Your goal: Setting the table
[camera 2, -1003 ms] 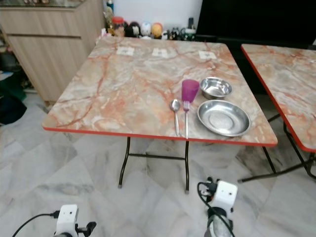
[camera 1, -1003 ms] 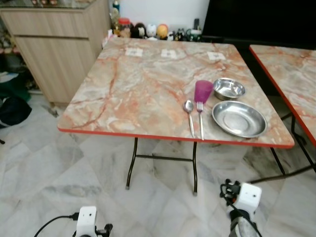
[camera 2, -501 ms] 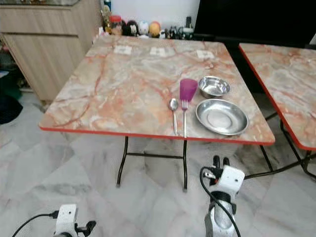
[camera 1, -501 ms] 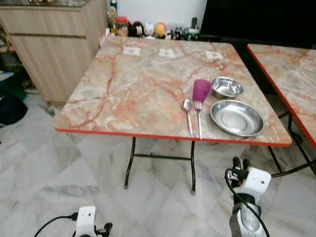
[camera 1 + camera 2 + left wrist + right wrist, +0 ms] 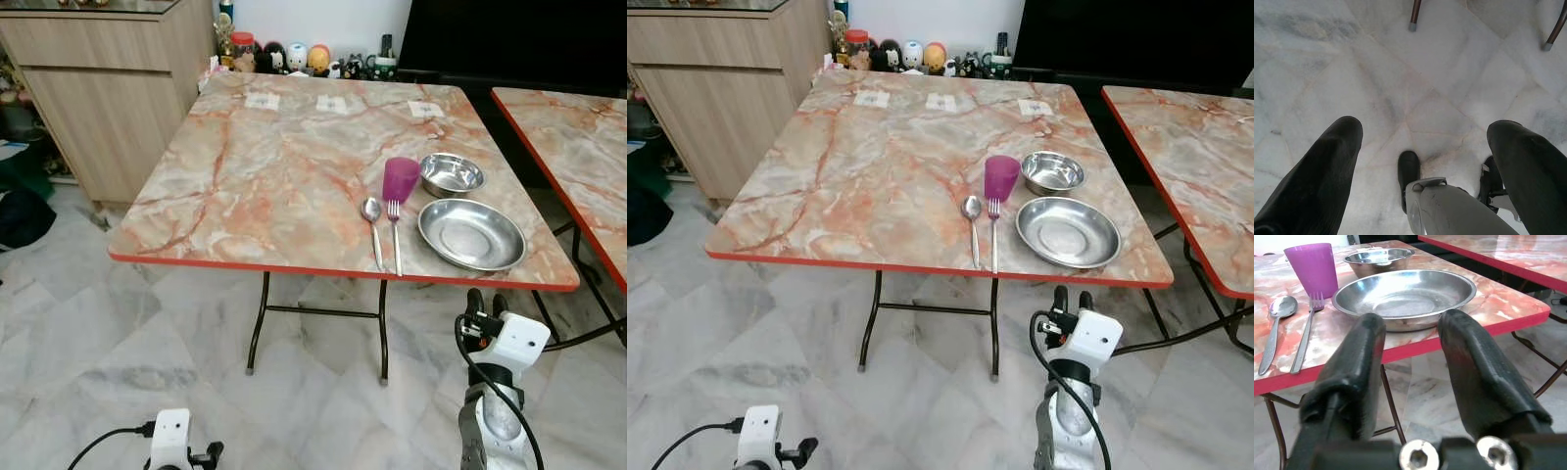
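Observation:
A marble-patterned table (image 5: 274, 176) with a red edge stands ahead. Near its front right corner lie a steel plate (image 5: 471, 234), a steel bowl (image 5: 452, 174) behind it, a purple cup (image 5: 401, 179), a spoon (image 5: 373, 225) and a fork (image 5: 396, 235) side by side. My right gripper (image 5: 487, 300) is raised a little above table-top height in front of the table edge, facing the plate, open and holding nothing. In the right wrist view its fingers (image 5: 1364, 357) point at the plate (image 5: 1405, 296). My left gripper (image 5: 1425, 127) hangs low over the floor, open and holding nothing.
A second table (image 5: 578, 127) of the same kind stands close on the right with a narrow gap between. A wooden cabinet (image 5: 108, 88) is at the back left, jars and figurines (image 5: 294, 59) line the far wall, and a dark bag (image 5: 20, 215) lies on the floor at left.
My right arm has risen, bringing its gripper from about table-top height to a little above it, in front of the table's front edge. The things on the table have not moved.

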`<state>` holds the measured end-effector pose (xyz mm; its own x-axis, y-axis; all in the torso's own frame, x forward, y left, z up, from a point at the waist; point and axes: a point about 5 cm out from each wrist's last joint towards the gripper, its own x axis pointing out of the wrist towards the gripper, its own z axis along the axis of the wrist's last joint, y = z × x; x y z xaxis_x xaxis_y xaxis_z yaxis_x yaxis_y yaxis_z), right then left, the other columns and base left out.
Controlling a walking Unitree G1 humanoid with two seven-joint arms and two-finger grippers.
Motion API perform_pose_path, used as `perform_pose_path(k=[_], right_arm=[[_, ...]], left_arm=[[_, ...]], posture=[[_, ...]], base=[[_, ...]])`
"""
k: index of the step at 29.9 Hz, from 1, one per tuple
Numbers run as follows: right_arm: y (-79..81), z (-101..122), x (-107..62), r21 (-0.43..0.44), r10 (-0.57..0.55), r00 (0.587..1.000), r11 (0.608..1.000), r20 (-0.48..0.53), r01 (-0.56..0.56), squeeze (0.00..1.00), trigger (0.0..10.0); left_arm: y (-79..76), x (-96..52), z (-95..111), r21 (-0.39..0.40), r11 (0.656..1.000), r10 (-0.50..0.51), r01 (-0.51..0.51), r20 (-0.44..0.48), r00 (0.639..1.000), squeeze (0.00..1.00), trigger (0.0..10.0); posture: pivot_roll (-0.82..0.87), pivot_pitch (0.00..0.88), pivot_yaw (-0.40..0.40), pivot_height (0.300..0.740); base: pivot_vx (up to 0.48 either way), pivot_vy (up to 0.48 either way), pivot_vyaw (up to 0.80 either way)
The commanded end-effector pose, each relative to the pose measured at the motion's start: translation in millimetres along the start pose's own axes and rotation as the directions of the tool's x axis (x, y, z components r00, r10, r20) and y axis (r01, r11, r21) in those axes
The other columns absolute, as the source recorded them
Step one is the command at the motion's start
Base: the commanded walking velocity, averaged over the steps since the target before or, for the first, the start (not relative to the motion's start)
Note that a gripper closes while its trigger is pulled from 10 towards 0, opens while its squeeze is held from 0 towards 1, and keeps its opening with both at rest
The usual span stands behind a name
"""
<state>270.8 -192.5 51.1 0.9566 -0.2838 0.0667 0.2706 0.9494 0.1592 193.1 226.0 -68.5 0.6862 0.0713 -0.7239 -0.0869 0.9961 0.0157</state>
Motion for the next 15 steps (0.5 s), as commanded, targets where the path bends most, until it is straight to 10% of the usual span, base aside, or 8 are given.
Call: perform_pose_path(k=[1,7,8,9,15], right_arm=[[-1.4,2.3,0.1,0.002,-0.003,1.000,1.000,-0.001,0.003,1.00,10.0],[1.6,-0.1,-0.2,-0.002,0.010,1.000,1.000,-0.022,-0.010,1.00,10.0],[1.3,-1.5,-0.8,-0.003,0.009,1.000,1.000,-0.030,-0.009,0.36,10.0],[-0.9,-6.3,-2.8,-0.002,-0.002,0.998,1.000,-0.057,0.002,0.00,10.0],[-17.8,-37.9,-19.7,0.023,-0.062,0.972,0.997,-0.226,0.069,0.00,10.0]], left_arm=[[0.3,-0.9,-3.8,-0.013,1.000,0.003,-0.004,-0.011,1.000,0.00,10.0],[0.0,-0.9,-3.8,-0.012,1.000,0.002,-0.002,-0.012,1.000,0.00,10.0],[-0.1,-0.8,-3.9,-0.012,1.000,0.002,-0.002,-0.012,1.000,0.00,10.0],[-0.4,-0.8,-3.9,-0.011,1.000,0.001,-0.002,-0.013,1.000,0.00,10.0],[-1.6,-0.6,-4.1,-0.009,1.000,0.000,0.000,-0.014,1.000,0.00,10.0]], posture=[[0.10,0.028,-0.106,0.740],[0.11,0.024,-0.108,0.740],[0.10,0.022,-0.107,0.740],[0.10,0.019,-0.108,0.740],[0.10,0.010,-0.111,0.740]], base=[[0.000,0.000,0.00],[0.000,0.000,0.00],[0.000,0.000,0.00],[0.000,0.000,0.00],[0.000,0.000,0.00]])
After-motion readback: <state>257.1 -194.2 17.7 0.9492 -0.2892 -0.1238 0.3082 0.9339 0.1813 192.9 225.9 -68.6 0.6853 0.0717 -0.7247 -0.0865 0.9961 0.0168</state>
